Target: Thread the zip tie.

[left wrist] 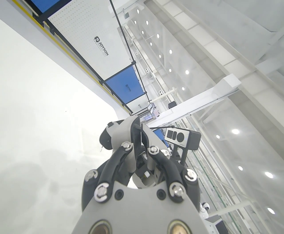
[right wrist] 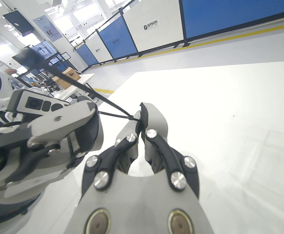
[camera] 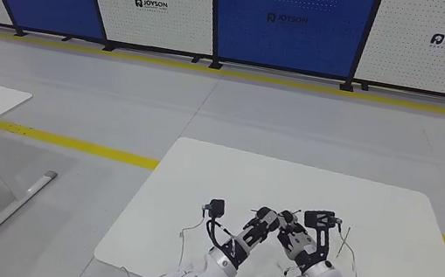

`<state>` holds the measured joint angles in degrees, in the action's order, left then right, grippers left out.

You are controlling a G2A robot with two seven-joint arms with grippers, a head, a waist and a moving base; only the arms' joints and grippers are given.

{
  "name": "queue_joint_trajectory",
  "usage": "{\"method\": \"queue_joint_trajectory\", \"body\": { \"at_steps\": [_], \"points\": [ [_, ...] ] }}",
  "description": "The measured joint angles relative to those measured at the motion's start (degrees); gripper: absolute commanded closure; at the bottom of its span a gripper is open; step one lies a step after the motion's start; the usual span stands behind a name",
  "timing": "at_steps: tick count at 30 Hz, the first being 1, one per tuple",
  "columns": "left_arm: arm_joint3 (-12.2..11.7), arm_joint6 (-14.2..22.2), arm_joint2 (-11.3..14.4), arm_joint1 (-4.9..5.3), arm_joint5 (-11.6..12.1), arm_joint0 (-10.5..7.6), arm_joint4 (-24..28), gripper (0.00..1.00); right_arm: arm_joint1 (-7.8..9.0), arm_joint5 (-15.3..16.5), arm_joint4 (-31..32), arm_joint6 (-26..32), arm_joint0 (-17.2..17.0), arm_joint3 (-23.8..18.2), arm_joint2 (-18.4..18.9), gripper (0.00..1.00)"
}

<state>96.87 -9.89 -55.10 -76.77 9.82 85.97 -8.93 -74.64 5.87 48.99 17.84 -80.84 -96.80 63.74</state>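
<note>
White tabletop (camera: 372,199) spreads well beyond your two grippers on the far side and to the right, out to its rounded corners. Its near-left edge lies closer to them. Your left gripper (left wrist: 139,128) and right gripper (right wrist: 139,117) sit just beside each other above the table's near part, tips almost meeting. Both are pinched closed on the black zip tie (right wrist: 88,92). A short stretch spans between them, and the long tail runs on past the left gripper.
</note>
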Motion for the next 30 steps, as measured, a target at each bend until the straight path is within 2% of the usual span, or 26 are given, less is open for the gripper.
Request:
{"method": "queue_joint_trajectory", "body": {
  "at_steps": [18, 30],
  "points": [
    [1.1, 0.1, -0.8, 0.02, 2.1, 0.91, 0.3, 1.00, 0.05, -0.1, -0.2, 1.3, 0.5, 1.6, -0.1, 1.00],
    [3.0, 0.4, -1.0, 0.10, 2.9, 1.98, 0.0, 1.00, 0.14, 0.0, 0.3, 1.6, 0.5, 1.9, -0.1, 1.00]
  ]
}}
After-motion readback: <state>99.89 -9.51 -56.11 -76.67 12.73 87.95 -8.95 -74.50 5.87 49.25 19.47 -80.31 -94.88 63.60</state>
